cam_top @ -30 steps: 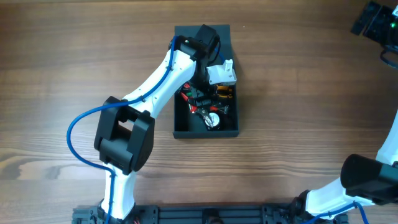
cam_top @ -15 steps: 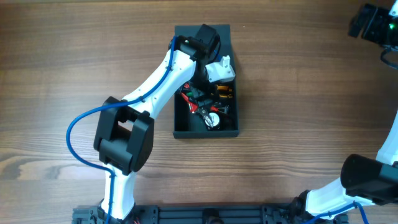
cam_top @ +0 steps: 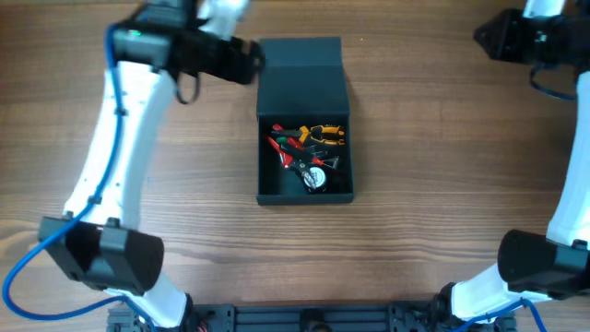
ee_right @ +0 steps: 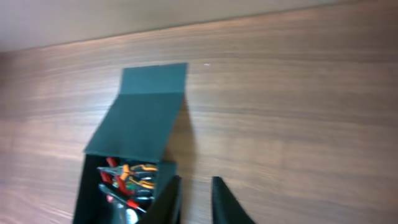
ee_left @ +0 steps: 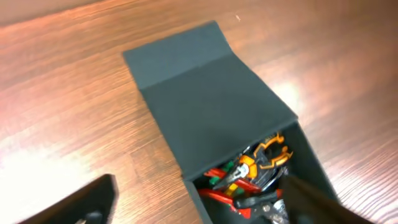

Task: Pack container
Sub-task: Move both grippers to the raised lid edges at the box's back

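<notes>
The container [cam_top: 304, 69], a dark teal-grey box, lies mid-table with its flap lid [ee_left: 205, 99] open, extending behind it. In the open box lie hand tools [cam_top: 309, 152] with red, orange and yellow handles. My left gripper [cam_top: 241, 63] hovers just left of the box's back corner. In the left wrist view the left gripper [ee_left: 199, 208] stands open, its fingers [ee_left: 93, 202] wide apart and nothing between them. My right gripper [cam_top: 493, 37] is far to the upper right. In the right wrist view its two fingers [ee_right: 227, 202] stand a narrow gap apart, holding nothing.
The table [cam_top: 442, 184] is brown wood grain. The left arm [cam_top: 115, 157] runs down the left side and the right arm [cam_top: 572, 184] down the right edge. A dark rail [cam_top: 304, 321] lines the front edge.
The left arm has pulled out from over the container to the upper left, uncovering the lid. The right gripper has shifted left and its jaws have come together.
</notes>
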You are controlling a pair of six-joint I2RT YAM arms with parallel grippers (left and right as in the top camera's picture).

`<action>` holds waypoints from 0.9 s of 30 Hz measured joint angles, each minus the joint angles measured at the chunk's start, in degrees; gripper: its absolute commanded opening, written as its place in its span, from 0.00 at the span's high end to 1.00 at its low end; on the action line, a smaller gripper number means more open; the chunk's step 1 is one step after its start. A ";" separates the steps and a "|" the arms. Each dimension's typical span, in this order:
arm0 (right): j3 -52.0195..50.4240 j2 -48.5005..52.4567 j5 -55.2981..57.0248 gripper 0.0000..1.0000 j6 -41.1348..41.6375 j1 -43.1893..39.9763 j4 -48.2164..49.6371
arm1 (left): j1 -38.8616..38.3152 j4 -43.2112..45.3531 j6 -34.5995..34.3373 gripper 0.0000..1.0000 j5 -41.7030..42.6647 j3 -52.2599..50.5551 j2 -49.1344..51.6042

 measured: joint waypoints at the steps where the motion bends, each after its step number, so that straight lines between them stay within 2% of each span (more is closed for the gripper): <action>1: 0.00 0.04 -0.02 0.96 0.11 0.46 0.20 | 1.33 0.15 -1.14 0.60 1.20 0.00 0.37; 5: 0.00 2.10 -0.42 0.96 1.05 1.75 0.50 | 6.03 1.25 -4.50 0.83 4.85 0.00 2.51; 8: 0.02 6.29 -0.44 0.96 1.31 2.40 0.46 | 7.30 1.31 -5.90 0.89 6.12 -0.02 3.98; 16: -0.37 21.64 -0.66 0.93 1.42 5.44 1.99 | 8.07 3.23 -5.03 0.89 11.30 0.00 10.78; 27: -0.37 27.28 -1.49 0.94 1.22 10.08 4.46 | 8.07 5.57 -4.57 0.93 16.33 -0.02 23.32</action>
